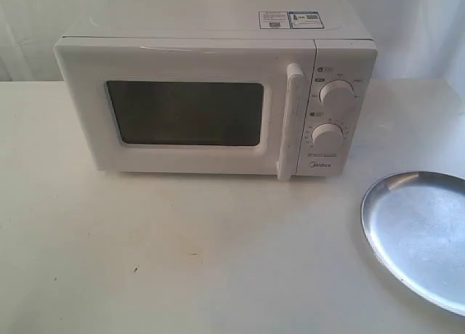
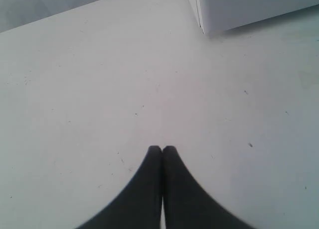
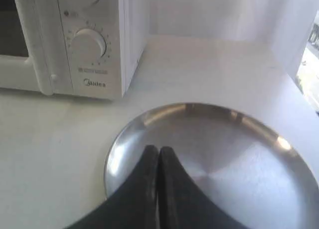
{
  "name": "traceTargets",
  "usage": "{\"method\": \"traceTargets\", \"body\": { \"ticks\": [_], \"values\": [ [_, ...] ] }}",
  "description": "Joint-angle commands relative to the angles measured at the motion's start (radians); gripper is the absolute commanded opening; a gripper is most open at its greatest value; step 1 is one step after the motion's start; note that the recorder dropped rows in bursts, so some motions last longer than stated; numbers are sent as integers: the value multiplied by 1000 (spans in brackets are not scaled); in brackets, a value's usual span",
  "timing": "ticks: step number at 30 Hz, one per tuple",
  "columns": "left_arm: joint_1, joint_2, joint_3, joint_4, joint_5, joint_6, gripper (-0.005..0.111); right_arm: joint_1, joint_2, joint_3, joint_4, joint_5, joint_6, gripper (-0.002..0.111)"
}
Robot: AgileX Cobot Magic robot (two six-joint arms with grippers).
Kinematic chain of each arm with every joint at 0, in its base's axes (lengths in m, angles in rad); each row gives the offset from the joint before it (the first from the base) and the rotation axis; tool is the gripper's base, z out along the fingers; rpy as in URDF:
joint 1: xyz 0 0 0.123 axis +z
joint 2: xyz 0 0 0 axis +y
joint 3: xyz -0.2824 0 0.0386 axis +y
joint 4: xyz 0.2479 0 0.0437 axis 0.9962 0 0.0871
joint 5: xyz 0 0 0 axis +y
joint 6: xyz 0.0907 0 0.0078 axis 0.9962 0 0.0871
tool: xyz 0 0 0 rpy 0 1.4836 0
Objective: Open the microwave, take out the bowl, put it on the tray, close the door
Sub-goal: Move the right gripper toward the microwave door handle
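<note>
While the door (image 1: 182, 112) sits shut and flush, nothing of the task looks begun. Midea microwave (image 1: 218, 36) is at upper centre of the exterior frame, front toward the camera. Its white bar handle (image 1: 292, 123) stands right of the dark window (image 1: 218, 120), probably so an arm can hook it and swing the door.

Silver tray (image 1: 418, 236) is at lower right on the white table (image 1: 182, 261), near the dial side but apart from it. Likely parked there as a short drop-off on the right arm's side. It is bare and cut off by the right edge.

Bowl is not seen anywhere. The window is too dark to tell, so it is presumably inside.

Left gripper (image 2: 162, 149) has its fingertips pressed together with nothing held, over bare table with a microwave corner beyond. Right gripper (image 3: 158, 149) is likewise closed and empty, over the tray's rim. Neither arm shows in the exterior view. Sticker text on top is too small to read.
</note>
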Motion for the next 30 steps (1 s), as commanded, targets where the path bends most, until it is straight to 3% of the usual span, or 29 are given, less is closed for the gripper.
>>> {"method": "traceTargets", "body": {
  "ticks": [1,5,9,13,22,26,30],
  "values": [
    [-4,-3,2,-4,0,-4,0,-4,-5,2,-5,-201,-15,0],
    [-4,-3,2,-4,0,-4,0,-2,-5,2,193,-584,327,0],
    [-4,-3,2,-4,0,-4,0,-2,-5,-3,173,-905,391,0],
    [-4,-3,2,-4,0,-4,0,-2,79,-102,-127,-946,456,0],
    [-4,-3,2,-4,0,-4,0,-2,796,-273,-612,-1158,646,0],
    [-4,-3,2,-4,0,-4,0,-2,1183,-333,-662,-1242,609,0],
    [-4,-3,2,-4,0,-4,0,-2,1468,-387,-658,-1290,449,0]
  ]
}}
